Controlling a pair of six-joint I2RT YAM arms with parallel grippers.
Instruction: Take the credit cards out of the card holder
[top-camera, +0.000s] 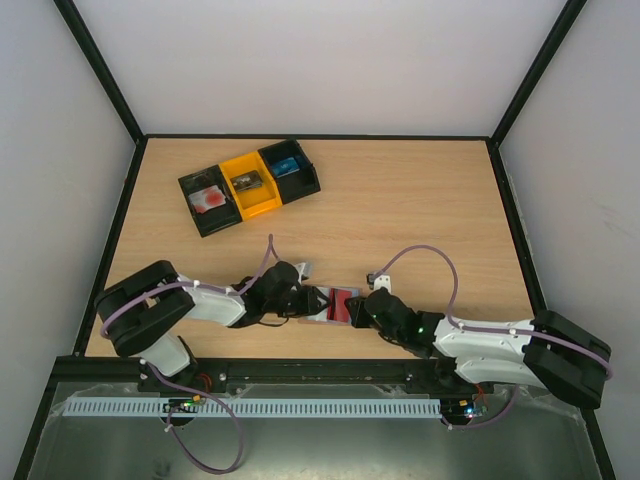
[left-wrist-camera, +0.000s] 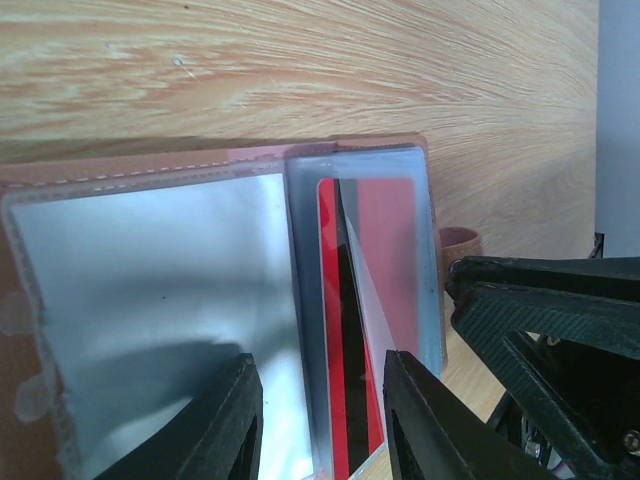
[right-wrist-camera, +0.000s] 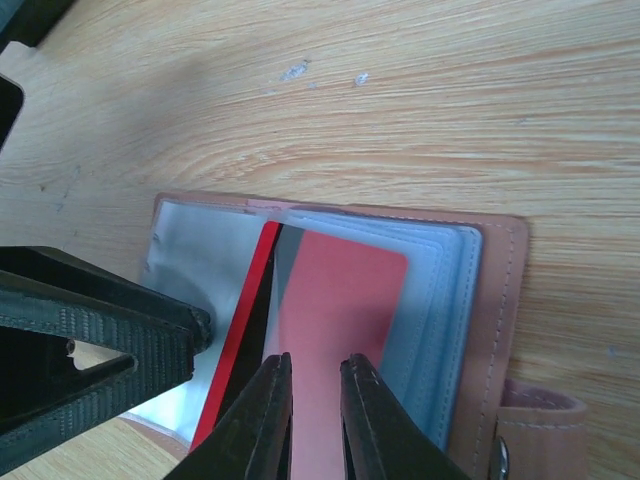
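The brown card holder (top-camera: 318, 312) lies open on the table near the front, between my two grippers. Its clear sleeves (left-wrist-camera: 150, 290) are fanned out inside the brown rim (right-wrist-camera: 500, 320). A red card with a black stripe (left-wrist-camera: 385, 250) sits in a sleeve, and one sleeve leaf stands lifted beside it. My left gripper (left-wrist-camera: 325, 425) is open, its fingers straddling that sleeve's edge. My right gripper (right-wrist-camera: 315, 400) hovers over the red card (right-wrist-camera: 340, 300) with a narrow gap between its fingers, nothing pinched. In the top view the left gripper (top-camera: 306, 300) and right gripper (top-camera: 358, 308) almost meet over the red card (top-camera: 345, 300).
Three joined bins stand at the back left: black (top-camera: 210, 203), yellow (top-camera: 250, 185), black (top-camera: 290, 170). The holder's closing strap (right-wrist-camera: 535, 430) sticks out at its side. Black frame rails edge the table, with a metal rail along the front.
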